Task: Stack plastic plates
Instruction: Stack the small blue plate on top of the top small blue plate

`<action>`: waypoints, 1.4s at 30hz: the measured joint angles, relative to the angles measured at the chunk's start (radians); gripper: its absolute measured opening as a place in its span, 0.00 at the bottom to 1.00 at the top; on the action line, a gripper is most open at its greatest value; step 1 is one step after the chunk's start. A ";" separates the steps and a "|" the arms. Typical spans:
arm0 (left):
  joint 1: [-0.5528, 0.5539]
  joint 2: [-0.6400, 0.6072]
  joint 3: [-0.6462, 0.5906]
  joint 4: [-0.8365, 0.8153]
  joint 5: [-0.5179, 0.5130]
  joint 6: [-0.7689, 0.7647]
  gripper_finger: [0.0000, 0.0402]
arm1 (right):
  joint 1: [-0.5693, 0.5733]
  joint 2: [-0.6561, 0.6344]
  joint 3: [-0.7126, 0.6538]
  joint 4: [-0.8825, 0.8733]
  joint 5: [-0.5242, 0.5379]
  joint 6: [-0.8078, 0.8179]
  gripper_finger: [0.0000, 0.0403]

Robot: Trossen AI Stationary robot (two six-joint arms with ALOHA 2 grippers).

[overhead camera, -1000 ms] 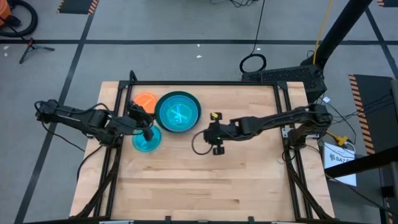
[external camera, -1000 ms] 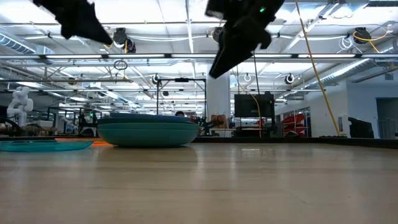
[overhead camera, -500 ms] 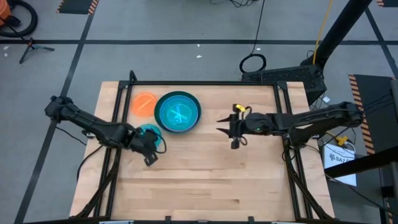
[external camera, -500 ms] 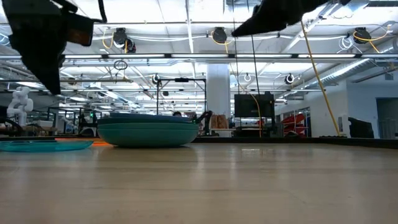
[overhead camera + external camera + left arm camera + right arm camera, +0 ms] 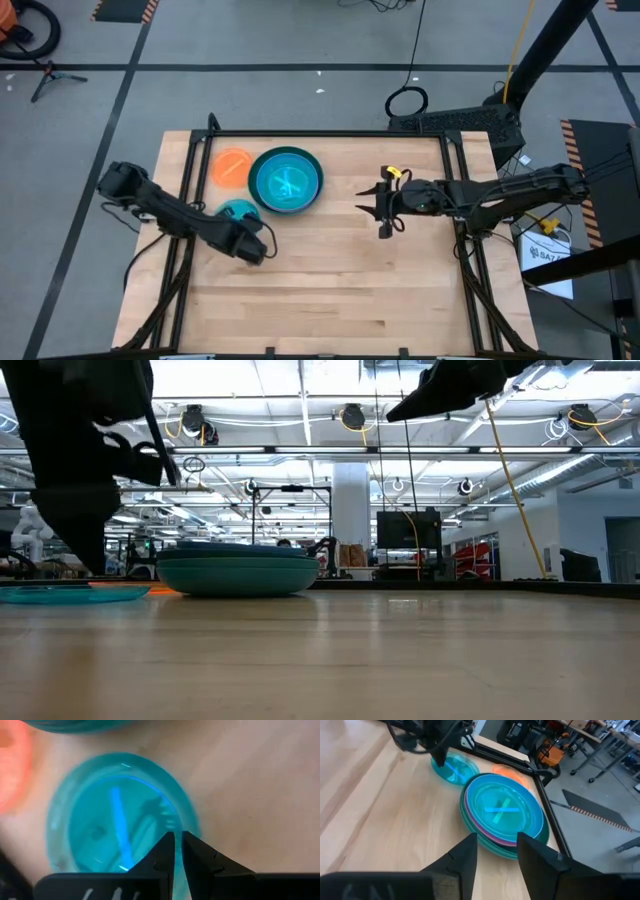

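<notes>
A stack of plastic plates (image 5: 286, 180) stands at the table's far middle, a cyan-blue one on top (image 5: 502, 810) with magenta and teal rims under it. A small orange plate (image 5: 232, 165) lies flat to its left. A small cyan plate (image 5: 236, 209) lies flat nearer. My left gripper (image 5: 177, 845) points steeply down over that plate's near-right rim, its fingers shut to a narrow slit with nothing between them. In the low view its tip (image 5: 93, 565) stands above the plate (image 5: 55, 594). My right gripper (image 5: 496, 840) hovers open, high to the right of the stack (image 5: 372, 203).
A black frame rail (image 5: 330, 134) runs along the table's far edge, with side rails on the left (image 5: 185, 200) and right (image 5: 458, 200). Bare wood lies across the table's near half (image 5: 330, 290).
My left gripper has swung from beside the stack toward the near edge, sunk, and tipped to point steeply down at the cyan plate's near rim. My right gripper has drawn back toward the table's right edge and risen a little. The plates have not moved.
</notes>
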 joint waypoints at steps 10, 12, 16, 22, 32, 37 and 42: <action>0.003 0.144 0.000 0.030 0.014 0.015 0.10 | 0.000 0.000 0.000 0.000 0.000 0.002 0.33; 0.007 0.149 0.001 0.055 0.059 0.045 0.10 | 0.000 0.000 0.000 0.000 0.000 0.001 0.33; 0.009 0.149 0.038 0.094 0.151 0.099 0.10 | 0.000 0.000 0.000 0.000 0.000 0.000 0.33; 0.007 0.152 0.158 0.156 0.266 0.210 0.10 | 0.000 0.000 0.000 -0.003 0.000 0.000 0.33; -0.066 0.111 0.307 0.124 0.399 0.663 0.10 | 0.000 0.000 0.000 -0.023 0.000 0.014 0.33; -0.019 0.028 0.257 -0.025 0.311 0.657 0.10 | 0.000 0.001 0.000 -0.047 0.000 0.022 0.33; 0.062 -0.101 0.148 -0.006 0.302 0.671 0.10 | 0.000 0.001 0.000 -0.046 0.000 0.022 0.33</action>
